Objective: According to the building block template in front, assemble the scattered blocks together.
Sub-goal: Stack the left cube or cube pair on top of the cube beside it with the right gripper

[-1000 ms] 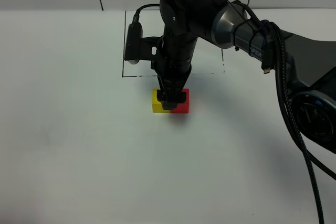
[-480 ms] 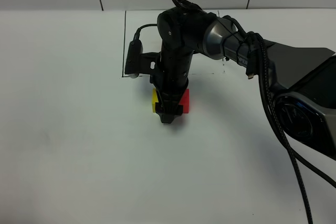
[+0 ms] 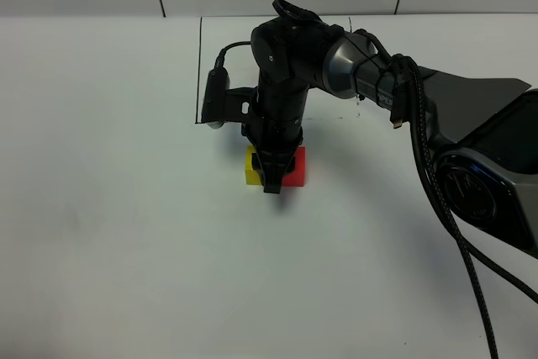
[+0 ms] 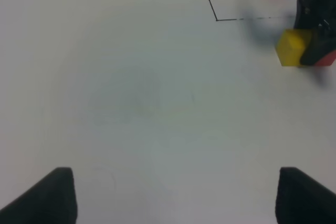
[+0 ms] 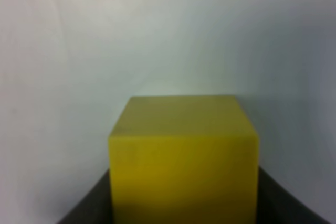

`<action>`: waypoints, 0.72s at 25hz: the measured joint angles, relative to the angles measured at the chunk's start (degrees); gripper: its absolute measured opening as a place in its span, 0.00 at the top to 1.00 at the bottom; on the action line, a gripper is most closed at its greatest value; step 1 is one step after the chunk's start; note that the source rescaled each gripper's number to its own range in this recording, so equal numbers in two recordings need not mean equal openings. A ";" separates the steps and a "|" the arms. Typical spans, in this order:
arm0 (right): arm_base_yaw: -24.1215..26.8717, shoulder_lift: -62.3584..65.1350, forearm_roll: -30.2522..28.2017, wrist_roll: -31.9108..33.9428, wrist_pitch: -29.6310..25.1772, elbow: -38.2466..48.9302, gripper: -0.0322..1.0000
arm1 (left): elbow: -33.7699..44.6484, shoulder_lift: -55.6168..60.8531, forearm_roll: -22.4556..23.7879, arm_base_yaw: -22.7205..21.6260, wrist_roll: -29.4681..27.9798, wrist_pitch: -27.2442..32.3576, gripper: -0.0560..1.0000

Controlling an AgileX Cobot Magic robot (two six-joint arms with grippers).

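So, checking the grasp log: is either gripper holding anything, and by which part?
The left gripper holds nothing. The right gripper flanks the yellow block on two sides; grip cannot be told.

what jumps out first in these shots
The black right arm reaches across the middle of the white table. Its gripper points straight down at a yellow block and a red block sitting side by side. The right wrist view shows that yellow block at the lower middle, with dark fingers on either side of it.

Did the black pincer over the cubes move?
Yes. The black right pincer moved slightly down the picture, away from the thin black drawn line corner.
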State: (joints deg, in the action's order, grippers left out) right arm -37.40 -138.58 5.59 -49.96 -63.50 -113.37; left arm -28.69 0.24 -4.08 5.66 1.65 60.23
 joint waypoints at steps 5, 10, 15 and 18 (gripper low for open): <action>0.00 0.06 -0.07 10.28 0.77 0.00 0.97 | 0.00 0.00 0.00 0.00 0.00 0.00 0.35; 0.00 0.96 -0.07 30.59 1.14 0.00 0.97 | 0.00 0.00 0.00 0.00 0.00 0.00 0.35; 0.00 1.83 -0.19 59.57 1.01 0.00 0.97 | 0.00 0.00 0.00 0.00 0.00 0.00 0.35; 0.00 1.83 -1.88 72.35 0.90 0.00 0.97 | 0.00 0.00 0.00 0.00 0.00 0.00 0.35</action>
State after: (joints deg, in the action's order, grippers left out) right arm -37.40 -136.75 3.72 22.39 -62.61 -113.37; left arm -28.69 0.24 -4.08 5.66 1.65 60.23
